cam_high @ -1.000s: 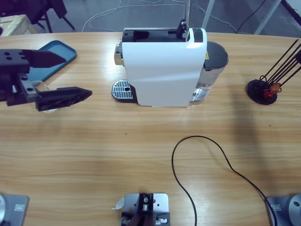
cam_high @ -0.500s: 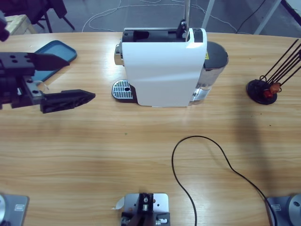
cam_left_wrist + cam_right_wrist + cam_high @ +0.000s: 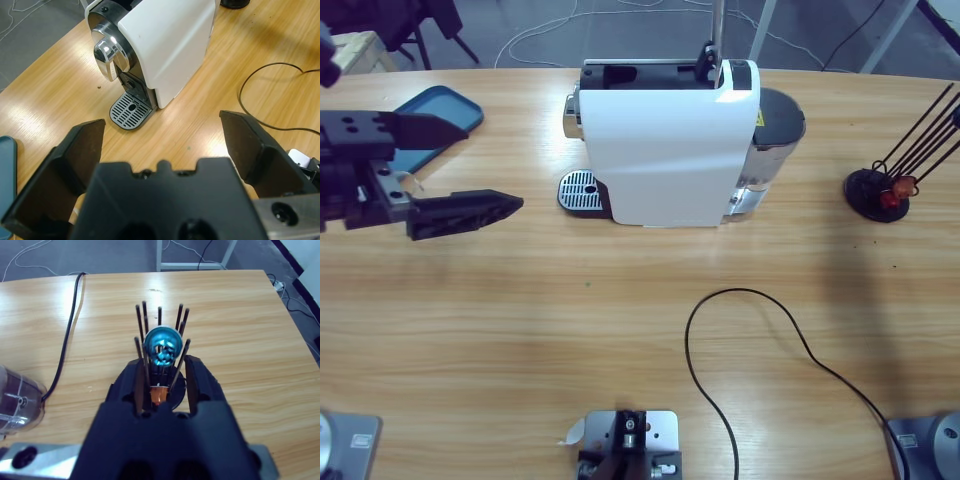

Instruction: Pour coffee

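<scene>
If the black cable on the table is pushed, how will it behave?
The black cable probably bends rather than slides stiffly: it lies in a loose loop. It seems thin and light, so a push likely only reshapes the loop.

blue tray (image 3: 432,120) at table's (image 3: 570,330) far left edge; black cable (image 3: 760,350) looped on bare wood

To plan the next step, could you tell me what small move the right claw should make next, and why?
Probably ease the right claw toward the blue capsule. Its wrist view centres that capsule at the top of the rack, and the claw seems not yet to reach it.
</scene>
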`<action>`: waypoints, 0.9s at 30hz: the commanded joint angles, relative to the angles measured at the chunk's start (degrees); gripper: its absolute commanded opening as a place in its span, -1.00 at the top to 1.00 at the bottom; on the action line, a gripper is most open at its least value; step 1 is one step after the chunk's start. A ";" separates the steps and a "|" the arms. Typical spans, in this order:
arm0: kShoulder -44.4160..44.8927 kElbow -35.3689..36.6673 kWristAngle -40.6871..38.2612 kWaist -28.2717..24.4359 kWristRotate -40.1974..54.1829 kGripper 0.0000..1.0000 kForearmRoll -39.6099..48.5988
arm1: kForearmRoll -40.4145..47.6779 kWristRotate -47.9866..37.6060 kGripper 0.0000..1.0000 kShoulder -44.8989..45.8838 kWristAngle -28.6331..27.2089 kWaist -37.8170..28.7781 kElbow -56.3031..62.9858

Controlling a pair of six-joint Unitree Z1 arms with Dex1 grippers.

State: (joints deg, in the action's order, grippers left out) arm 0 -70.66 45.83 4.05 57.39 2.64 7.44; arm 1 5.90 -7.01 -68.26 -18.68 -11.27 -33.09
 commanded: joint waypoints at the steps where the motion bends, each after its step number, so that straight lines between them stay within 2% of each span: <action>1: -2.11 -2.32 0.96 0.88 -0.69 -1.00 -0.59 | -0.22 -0.55 0.40 0.43 0.31 0.20 2.93; 7: -2.04 -2.41 1.14 0.88 -0.71 -1.00 -0.59 | 2.27 -0.73 0.38 -0.99 0.50 0.20 3.42; 10: -2.07 -2.41 1.14 1.05 -0.71 -1.00 -0.59 | 2.93 -0.81 0.17 -1.31 0.13 0.20 2.89; 15: -2.11 -2.46 1.14 1.09 -0.71 -1.00 -0.59 | 3.24 -0.88 0.18 -2.38 0.22 0.20 2.64; 19: -2.11 -2.45 1.14 1.07 -0.71 -1.00 -0.59 | 3.29 -0.81 0.25 -2.82 0.42 0.43 2.77; 21: -2.07 -2.50 1.14 1.18 -0.71 -1.00 -0.59 | 3.65 -0.81 0.39 -2.84 0.56 0.62 2.75; 22: -2.11 -2.50 1.14 1.39 -0.71 -1.00 -0.59 | 3.87 -0.80 0.53 -2.84 0.63 0.64 2.68; 27: -2.39 -2.48 1.22 2.34 -0.89 -1.00 -0.59 | 4.54 -0.81 0.56 -3.16 0.50 0.87 2.29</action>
State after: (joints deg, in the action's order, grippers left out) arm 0 -70.77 45.61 4.41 58.30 2.64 7.38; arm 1 9.31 -7.14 -69.17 -18.68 -11.23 -31.67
